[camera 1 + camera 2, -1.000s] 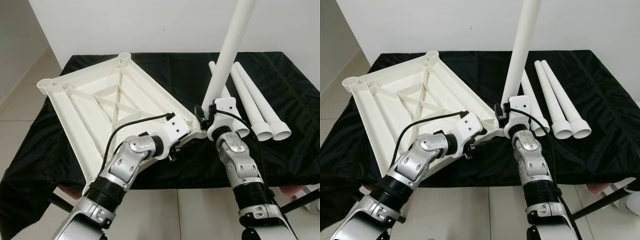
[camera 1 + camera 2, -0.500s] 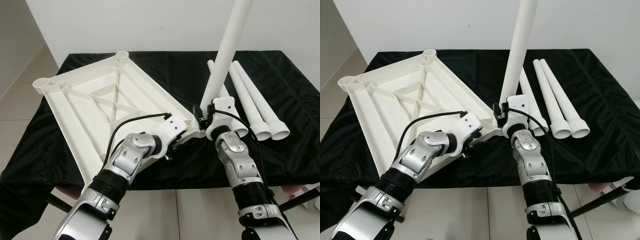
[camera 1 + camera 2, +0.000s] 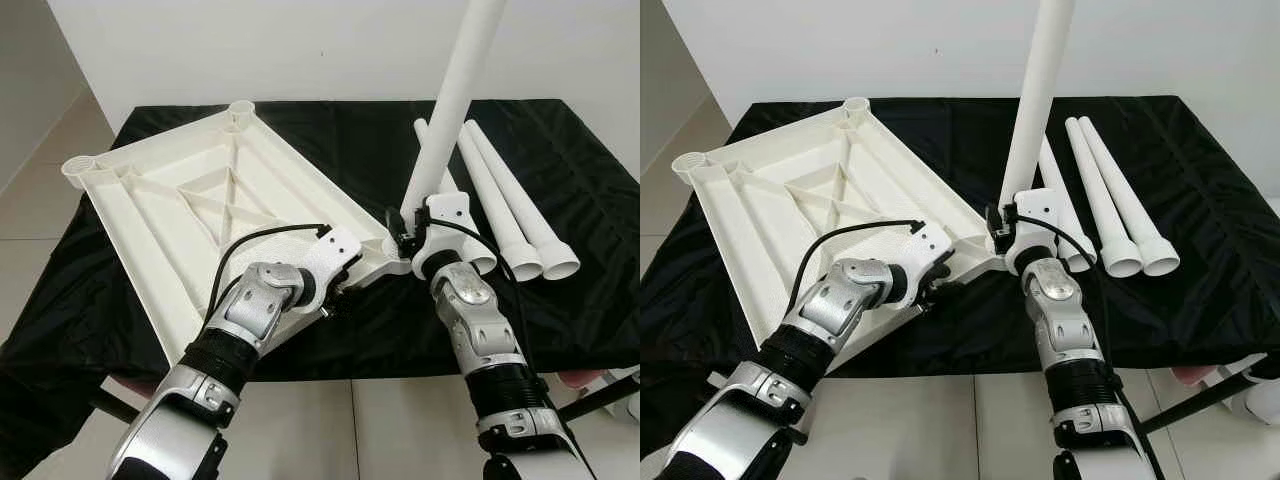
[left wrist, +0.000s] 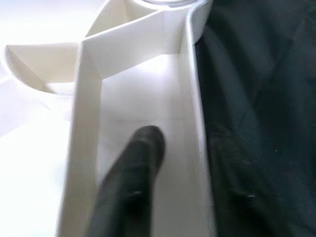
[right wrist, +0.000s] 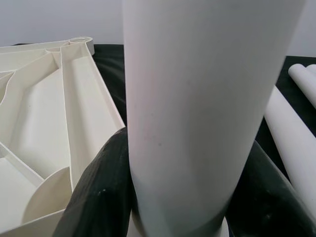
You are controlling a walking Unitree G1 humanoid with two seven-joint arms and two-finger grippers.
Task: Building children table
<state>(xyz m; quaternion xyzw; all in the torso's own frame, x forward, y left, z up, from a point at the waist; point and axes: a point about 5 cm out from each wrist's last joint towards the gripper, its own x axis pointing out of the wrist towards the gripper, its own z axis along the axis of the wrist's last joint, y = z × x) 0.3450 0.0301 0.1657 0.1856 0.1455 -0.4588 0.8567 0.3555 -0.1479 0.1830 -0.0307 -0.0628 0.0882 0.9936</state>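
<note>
Roughly at nine to ten o'clock on the black-draped table (image 3: 330, 130), the white tabletop (image 3: 190, 215) is laid upside down, its ribbed underside and corner sockets facing up. Its near-right edge is straddled by the open left gripper (image 3: 345, 285): in the left wrist view one black finger (image 4: 131, 173) is seen inside the rim channel and the other lies blurred outside the wall, so the rim is between them but not yet pinched.

At the centre, by the tabletop's near-right corner, one white leg (image 3: 455, 110) is held almost upright, leaning slightly toward one o'clock. It is clamped by the right gripper (image 3: 415, 235), whose two fingers (image 5: 98, 197) are pressed against either side of the tube low down. The foot of the leg is seated at or just in the corner socket; how deep it sits cannot be told.

Toward three o'clock, three more legs (image 3: 515, 200) lie side by side on the cloth, flared ends toward the robot.

The task is judged to be early: one leg is being fitted, and three legs remain to be inserted before the table can be turned upright.
</note>
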